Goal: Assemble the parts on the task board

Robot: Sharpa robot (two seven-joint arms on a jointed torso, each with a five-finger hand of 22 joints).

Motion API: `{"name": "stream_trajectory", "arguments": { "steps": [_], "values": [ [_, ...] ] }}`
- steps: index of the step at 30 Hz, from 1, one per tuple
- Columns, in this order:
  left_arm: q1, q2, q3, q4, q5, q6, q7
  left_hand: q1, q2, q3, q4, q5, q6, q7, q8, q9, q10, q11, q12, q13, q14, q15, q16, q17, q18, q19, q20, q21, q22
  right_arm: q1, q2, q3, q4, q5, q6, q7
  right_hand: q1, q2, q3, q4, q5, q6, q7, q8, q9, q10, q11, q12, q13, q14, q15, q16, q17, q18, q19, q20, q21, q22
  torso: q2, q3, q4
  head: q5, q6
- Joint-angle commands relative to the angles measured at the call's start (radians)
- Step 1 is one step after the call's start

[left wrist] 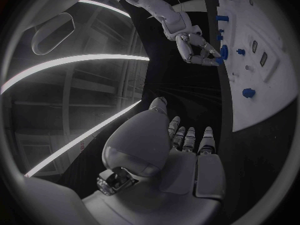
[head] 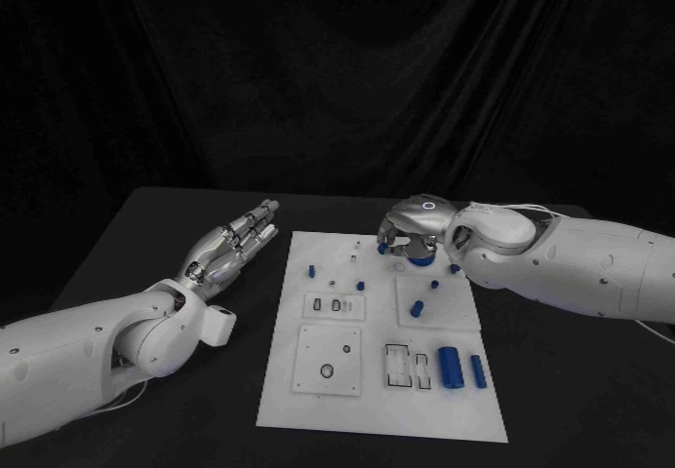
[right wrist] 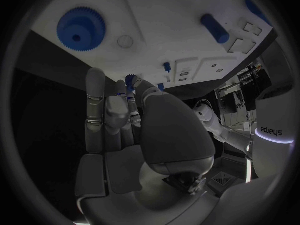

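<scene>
Small blue gear [right wrist: 130, 78] between right hand [head: 413, 236] fingers [right wrist: 95, 105]; left hand [head: 232, 244] flat.

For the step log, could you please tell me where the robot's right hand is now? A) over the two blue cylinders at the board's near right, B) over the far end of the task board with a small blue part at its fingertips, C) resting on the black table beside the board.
B: the right hand is over the far end of the task board, a small blue part at its fingertips.
</scene>
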Motion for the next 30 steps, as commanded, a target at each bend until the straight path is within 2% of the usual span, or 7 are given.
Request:
{"name": "stream_trajectory", "arguments": {
  "steps": [1,3,7,10,21,24,30],
  "values": [
    [0.003,0.007,0.001,-0.001,-0.002,0.015,0.083,0.01,-0.003,0.006,-0.001,0.004,-0.03,-0.004,-0.005,-0.004,-0.001,-0.009,-0.004,-0.002,-0.002,0.008,-0.004,-0.002,0.017,0.003,0.008,-0.003,-0.002,0.004,0.023,0.0,-0.028,0.03,-0.02,-0.013,0.003,-0.011,0.005,0.001,0.01,0.016,-0.002,0.006,0.03,0.006,0.003,-0.007,-0.002,0.007,0.008,0.005,0.003,-0.005,-0.001,0.007,0.005,0.003,-0.001,-0.0007,0.0005,-0.001,-0.002],
    [0.003,0.009,0.001,-0.003,-0.002,0.017,0.082,0.011,-0.004,0.009,0.001,0.004,-0.087,-0.03,-0.013,-0.01,-0.001,-0.01,-0.004,-0.002,-0.002,0.009,-0.004,-0.002,0.017,0.003,0.009,-0.003,-0.002,0.004,0.043,0.0,-0.048,0.037,-0.021,-0.011,0.002,-0.013,0.006,0.002,0.014,0.015,-0.002,0.004,0.03,0.006,0.004,-0.009,-0.002,0.007,0.009,0.005,0.003,-0.005,-0.002,0.007,0.006,0.005,0.0,0.0,0.0012,-0.001,-0.001],
    [0.003,0.013,0.001,-0.007,-0.002,0.019,0.08,0.009,-0.007,0.016,0.002,0.004,-0.167,-0.117,-0.022,-0.019,-0.001,0.024,-0.004,-0.002,-0.002,0.019,-0.004,-0.002,0.017,0.003,0.012,-0.003,-0.002,-0.001,0.076,0.0,-0.085,0.045,-0.02,-0.01,0.001,-0.016,0.007,0.002,0.017,0.012,0.0,0.001,0.03,0.004,0.005,-0.012,-0.002,0.008,0.01,0.008,0.007,-0.005,-0.002,0.009,0.007,0.008,0.001,-0.0002,0.0049,-0.002,0.002],
    [0.003,0.015,0.001,-0.009,-0.002,0.019,0.078,0.009,-0.007,0.017,0.002,0.004,-0.181,-0.138,-0.024,-0.021,-0.001,0.026,-0.004,-0.002,-0.002,0.02,-0.004,-0.002,0.017,0.003,0.013,-0.003,-0.002,-0.008,0.101,0.0,-0.116,0.047,-0.019,-0.012,0.001,-0.018,0.007,0.003,0.019,0.011,0.001,0.0,0.03,0.003,0.006,-0.013,-0.002,0.008,0.01,0.009,0.009,-0.005,-0.002,0.009,0.01,0.012,0.002,-0.0007,0.0077,-0.006,0.004],
    [0.003,0.024,0.001,-0.016,-0.002,0.025,0.074,0.009,-0.008,0.019,0.001,0.005,-0.195,-0.161,-0.025,-0.023,-0.001,0.027,-0.004,-0.002,-0.002,0.024,-0.004,-0.002,0.017,0.003,0.015,-0.003,-0.002,-0.02,0.162,0.0,-0.194,0.05,-0.009,-0.018,-0.002,-0.024,0.009,0.005,0.02,0.005,0.003,-0.006,0.03,-0.003,0.009,-0.016,-0.003,0.006,0.012,0.006,0.004,-0.006,-0.003,0.012,0.014,0.02,0.003,0.0024,0.0078,-0.011,0.006],
    [0.003,0.026,0.001,-0.017,-0.002,0.027,0.073,0.009,-0.008,0.019,0.001,0.005,-0.193,-0.161,-0.025,-0.022,-0.001,0.027,-0.004,-0.002,-0.002,0.024,-0.004,-0.002,0.017,0.003,0.015,-0.003,-0.002,-0.021,0.169,0.0,-0.203,0.05,-0.009,-0.02,-0.003,-0.024,0.009,0.005,0.02,0.005,0.003,-0.007,0.03,-0.004,0.009,-0.016,-0.003,0.005,0.013,0.005,0.003,-0.006,-0.003,0.012,0.015,0.022,0.004,0.0028,0.0103,-0.013,0.007],
    [0.003,0.028,0.001,-0.017,-0.002,0.033,0.067,0.01,-0.007,0.021,0.0,0.006,-0.187,-0.149,-0.024,-0.021,-0.001,0.03,-0.004,-0.002,-0.002,0.027,-0.004,-0.002,0.017,0.003,0.016,-0.003,-0.002,-0.024,0.181,0.0,-0.22,0.05,-0.006,-0.022,-0.006,-0.026,0.01,0.008,0.02,0.003,0.003,-0.01,0.03,-0.007,0.01,-0.016,-0.003,0.003,0.014,0.002,0.0,-0.006,-0.005,0.013,0.016,0.025,0.001,0.0017,0.0075,-0.01,0.002]
  ]
}}
